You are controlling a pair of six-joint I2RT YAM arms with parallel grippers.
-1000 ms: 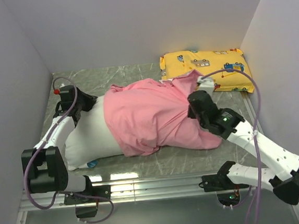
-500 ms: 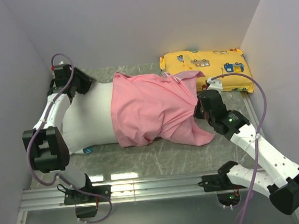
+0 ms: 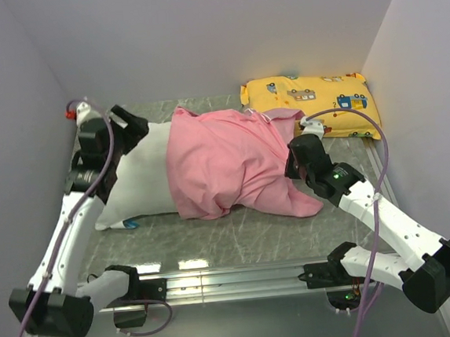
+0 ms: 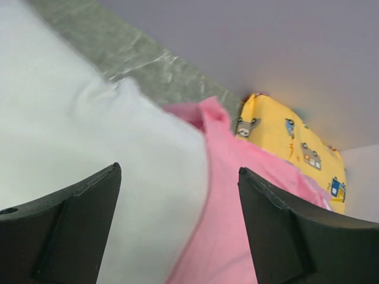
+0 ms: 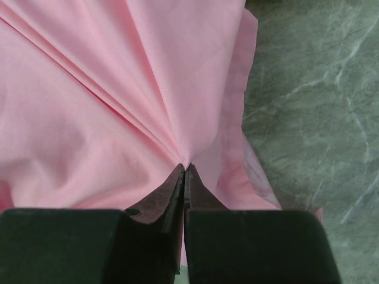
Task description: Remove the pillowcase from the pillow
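Note:
The pink pillowcase (image 3: 224, 161) covers the right part of the white pillow (image 3: 136, 184), whose left half lies bare on the table. My left gripper (image 3: 136, 127) hovers over the pillow's far left corner, open and holding nothing. In the left wrist view its black fingers (image 4: 65, 231) stand wide apart above the pillow (image 4: 71, 130) and the pillowcase's edge (image 4: 237, 225). My right gripper (image 3: 292, 166) is shut on a pinch of pillowcase at its right side. The fabric (image 5: 89, 89) fans out in folds from the gripper's closed tips (image 5: 185, 168).
A yellow cartoon-vehicle pillow (image 3: 307, 102) lies at the back right, touching the pillowcase's far corner. The marble tabletop (image 3: 239, 234) is walled on the left, back and right. A metal rail (image 3: 219, 281) with the arm bases runs along the near edge.
My left gripper lifted the pillow's corner, then opened and let go. More white pillow shows outside the pillowcase. The right gripper stays shut on the fabric.

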